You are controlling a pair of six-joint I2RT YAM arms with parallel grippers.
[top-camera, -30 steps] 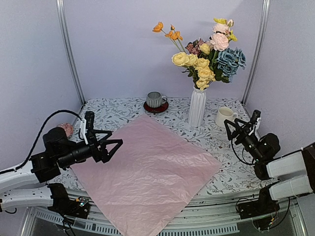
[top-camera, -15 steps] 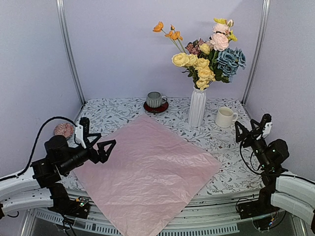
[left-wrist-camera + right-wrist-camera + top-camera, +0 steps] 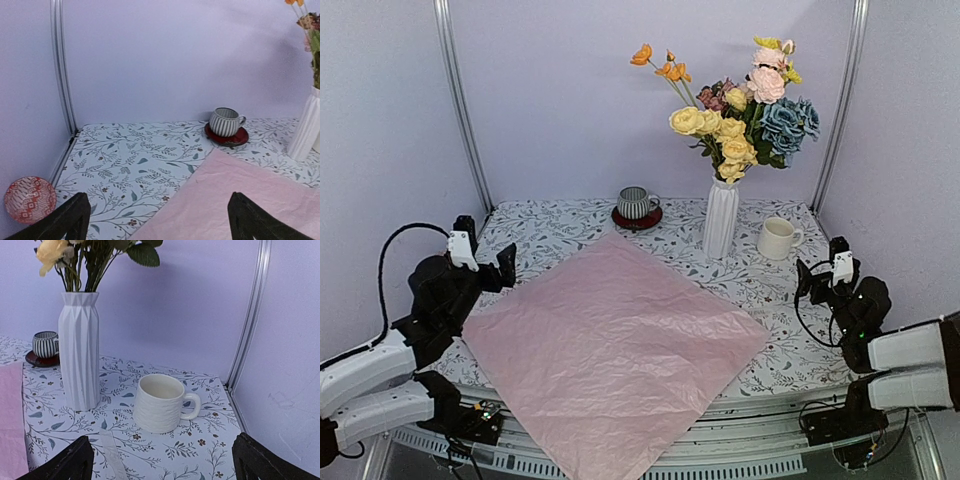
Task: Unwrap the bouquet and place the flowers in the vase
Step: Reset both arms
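Lower left of the left wrist view, a red patterned bowl (image 3: 30, 199) sits on the table (image 3: 130, 165); in the top view the arm hides it. The left gripper (image 3: 490, 268) is spread wide and empty, just off the left corner of the pink paper (image 3: 615, 340), a flat, crinkled diamond mid-frame. Upper centre, the striped cup (image 3: 637, 203) rests on its red saucer (image 3: 637, 219). To its right the white ribbed vase (image 3: 721, 218) stands upright with the flowers (image 3: 745, 110) in it: yellow and pink roses, blue hydrangeas, orange poppies. Only the right wrist view shows a pale strip (image 3: 111, 450) lying before the cream mug (image 3: 160, 402). The right gripper (image 3: 817, 280) is spread too and empty, with the vase well apart to its upper left.
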